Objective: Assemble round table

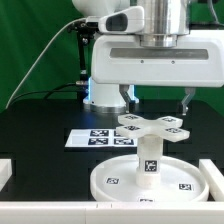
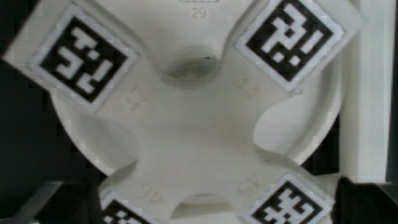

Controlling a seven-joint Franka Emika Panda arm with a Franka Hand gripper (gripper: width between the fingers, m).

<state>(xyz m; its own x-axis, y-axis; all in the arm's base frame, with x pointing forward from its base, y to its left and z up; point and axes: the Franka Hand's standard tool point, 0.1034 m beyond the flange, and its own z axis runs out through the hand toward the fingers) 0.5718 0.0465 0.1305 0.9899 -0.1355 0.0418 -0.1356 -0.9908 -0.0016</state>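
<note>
The round disc (image 1: 112,180) lies at the front of the black table, with small tags on its face. The short thick leg (image 1: 148,158) stands upright at its centre. The lobed foot (image 1: 152,127) sits on top of the leg, its lobes carrying tags. My gripper (image 1: 155,103) hangs right above the foot, open, with one finger (image 1: 125,97) on each side and nothing held. In the wrist view the foot (image 2: 196,120) fills the picture, with tags on its lobes; my fingertips do not show clearly there.
The marker board (image 1: 92,138) lies flat behind the disc on the exterior view's left. A white rail (image 1: 214,178) runs along the table's front and sides. The arm's white base (image 1: 105,92) stands behind.
</note>
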